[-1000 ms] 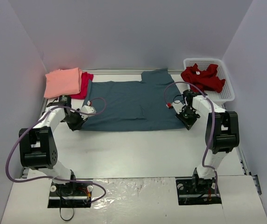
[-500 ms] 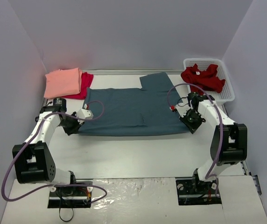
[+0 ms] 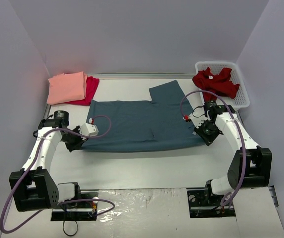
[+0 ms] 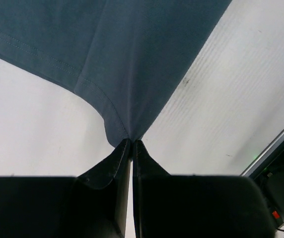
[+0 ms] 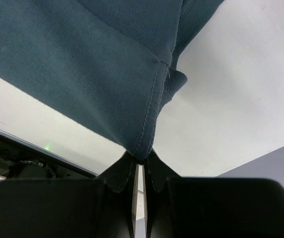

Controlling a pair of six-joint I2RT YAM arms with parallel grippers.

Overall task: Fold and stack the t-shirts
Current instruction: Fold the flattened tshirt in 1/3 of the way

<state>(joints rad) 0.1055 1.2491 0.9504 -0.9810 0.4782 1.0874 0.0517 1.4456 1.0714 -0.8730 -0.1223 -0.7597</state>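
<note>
A large slate-blue t-shirt point(image 3: 137, 124) is spread across the middle of the table, its near edge held up, one sleeve pointing to the back. My left gripper point(image 3: 78, 143) is shut on its near left corner point(image 4: 124, 130). My right gripper point(image 3: 205, 135) is shut on its near right corner point(image 5: 143, 144). Both corners are pinched at the fingertips, with the cloth stretched away from the jaws. At the back left, a folded salmon-pink t-shirt point(image 3: 66, 87) rests on a crimson t-shirt point(image 3: 90, 89). A crumpled dark red t-shirt point(image 3: 214, 82) sits in the basket.
The white lattice basket point(image 3: 239, 89) stands at the back right corner. Purple walls close in the table on three sides. A metal rail point(image 4: 276, 146) runs along the table's left edge. Both arm bases point(image 3: 75, 203) are bolted at the near edge.
Both grippers have pulled the blue shirt toward the near edge, keeping hold of its corners. The shirt slid forward and away from the pink and crimson pile.
</note>
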